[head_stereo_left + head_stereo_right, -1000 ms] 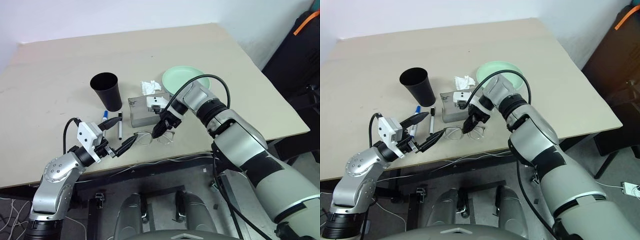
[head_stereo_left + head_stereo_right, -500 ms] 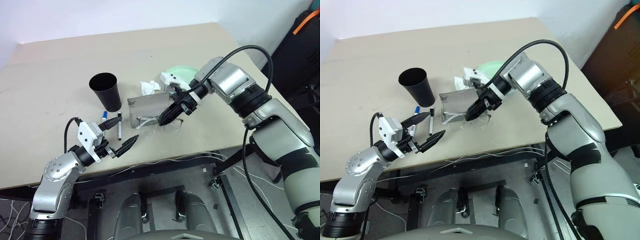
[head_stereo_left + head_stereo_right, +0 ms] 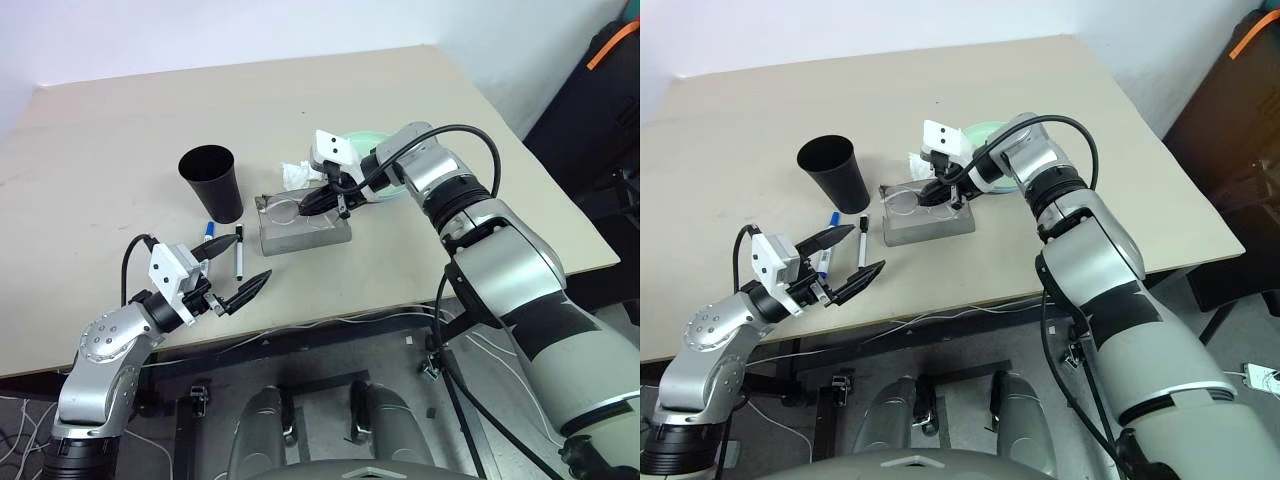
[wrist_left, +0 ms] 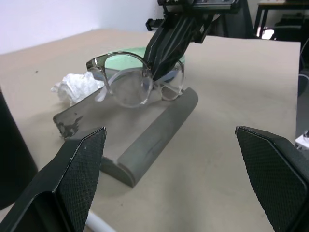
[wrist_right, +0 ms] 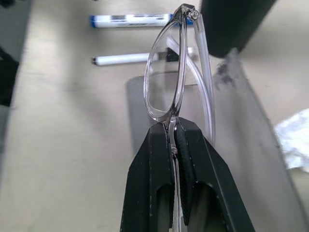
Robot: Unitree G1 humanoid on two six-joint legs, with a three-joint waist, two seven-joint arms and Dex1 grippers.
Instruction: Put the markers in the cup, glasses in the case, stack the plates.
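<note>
Overhead, the right claw (image 3: 318, 204) pinches the glasses (image 3: 908, 198) over the open case (image 3: 305, 233); the left claw (image 3: 236, 276) waits spread near the markers (image 3: 239, 250) and cup (image 3: 213, 182). From the left wrist, the glasses hang tilted above the case; released so, they could catch its edge and slide onto the bench (image 4: 231, 87). From the right wrist, the grip seems to sit at the bridge alone, so they may swivel.

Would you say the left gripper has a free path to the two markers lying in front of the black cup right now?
Probably yes. The left gripper is open and empty, near the markers, which lie flat on bare table with nothing over them. The cup stands just behind them, and the right gripper holds the glasses off to one side.
</note>
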